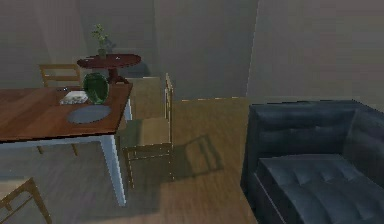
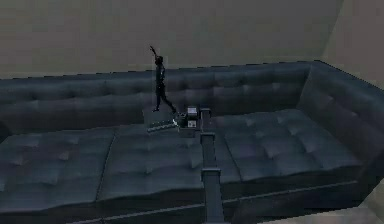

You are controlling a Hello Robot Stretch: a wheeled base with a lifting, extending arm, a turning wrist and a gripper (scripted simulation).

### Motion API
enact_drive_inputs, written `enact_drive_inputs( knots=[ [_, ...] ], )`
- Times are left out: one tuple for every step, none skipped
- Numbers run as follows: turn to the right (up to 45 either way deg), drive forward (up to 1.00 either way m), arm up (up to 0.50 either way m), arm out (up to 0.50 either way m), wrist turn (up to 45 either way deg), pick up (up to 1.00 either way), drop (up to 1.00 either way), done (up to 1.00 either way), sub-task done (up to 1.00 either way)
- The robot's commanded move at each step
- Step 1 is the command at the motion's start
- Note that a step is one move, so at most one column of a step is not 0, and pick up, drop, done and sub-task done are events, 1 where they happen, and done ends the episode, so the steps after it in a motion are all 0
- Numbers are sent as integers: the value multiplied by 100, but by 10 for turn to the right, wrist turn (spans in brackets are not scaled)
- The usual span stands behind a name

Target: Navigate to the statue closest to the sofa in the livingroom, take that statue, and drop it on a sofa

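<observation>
Arm side view: statue [image 2: 158, 85] at gripper [image 2: 160, 126], sofa [image 2: 80, 160] behind.

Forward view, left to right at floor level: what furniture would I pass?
wooden dining table → wooden chair at the table's end → dark blue sofa

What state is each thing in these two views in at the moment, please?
gripper: at the sofa seat; cannot tell whether it holds anything.
statue: upright, before the backrest, near the gripper.
arm: extended over the sofa seat.
chair: upright beside the dining table.
plant: upright on the round table.
</observation>
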Motion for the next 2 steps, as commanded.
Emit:
enact_drive_inputs(
  knots=[
    [0, 0, 0, 0, 0, 0, 100, 0, 0],
    [0, 0, 10, 0, 0, 0, 0, 0, 0]
  ],
)
